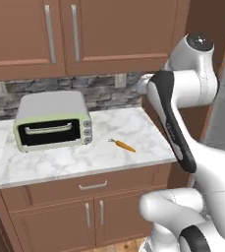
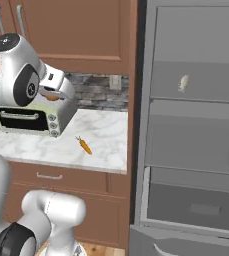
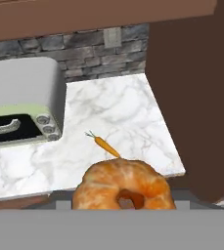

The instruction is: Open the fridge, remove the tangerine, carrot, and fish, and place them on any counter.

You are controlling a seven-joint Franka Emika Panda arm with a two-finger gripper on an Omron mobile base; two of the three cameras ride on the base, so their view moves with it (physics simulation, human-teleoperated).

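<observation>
Tangerine (image 3: 123,185) in transit above the counter (image 3: 118,110); carrot (image 3: 106,145) already delivered; fish (image 2: 183,83) outstanding.

The tangerine, a round mottled-orange fruit with a dark dimple, occupies the lower centre of the hand view. The gripper (image 2: 53,95), at the upper left of the right base view, grasps it, an orange sliver showing at the hand. The carrot lies on the marble, centre of frame, near the toaster oven (image 1: 52,120). The fridge (image 2: 196,150) stands open at right; a small pale item, judged to be the fish, rests on an upper shelf.
</observation>
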